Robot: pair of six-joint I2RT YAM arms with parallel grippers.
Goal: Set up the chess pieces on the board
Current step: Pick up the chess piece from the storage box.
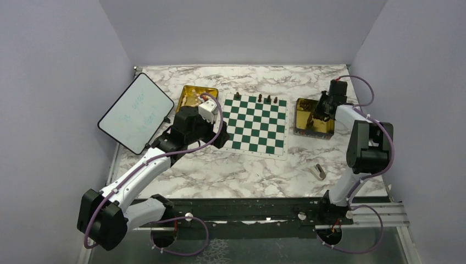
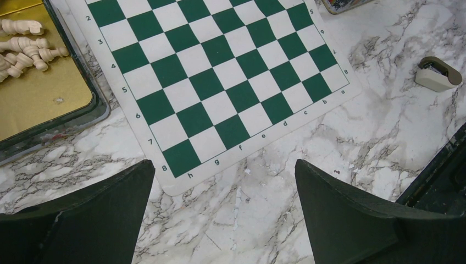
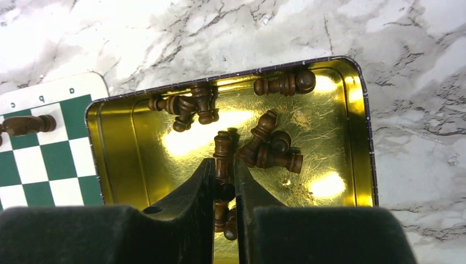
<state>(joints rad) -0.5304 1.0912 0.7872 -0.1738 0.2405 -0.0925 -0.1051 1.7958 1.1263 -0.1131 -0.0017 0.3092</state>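
Right gripper (image 3: pixel 223 168) is down in the right tray (image 3: pixel 137 154), its jaws pinched almost together on the stem of 1 dark piece (image 3: pixel 222 146). The left gripper (image 2: pixel 224 168) hangs spread wide with nothing between its fingers, over the table (image 2: pixel 275 220) at the board's near-left corner. From above, the board (image 1: pixel 256 124) lies mid-table, with the tablet (image 1: pixel 136 113) at its 9 o'clock, the left tray (image 1: pixel 189 91) at 10 o'clock and the right tray at 3 o'clock. 4 dark pieces (image 1: pixel 260 98) stand along the far row and the other squares look bare. Cream pieces (image 2: pixel 25 47) lie heaped in the left tray, and a small block (image 1: pixel 319 171) sits at the board's 5 o'clock. The step in hand looks like picking up the next dark piece, with the task barely begun. The next move calls for a straight lift clear of the neighbours lying just beside it, then a carry toward 9 o'clock to a free far-row square, setting it down upright. The piece's lower end is hidden between the fingers, so its kind, and whether it lies flat or stands, cannot be told. More pieces show only in part lower in that gap. The tray's near wall is cut off, and from above the arm covers the grip.
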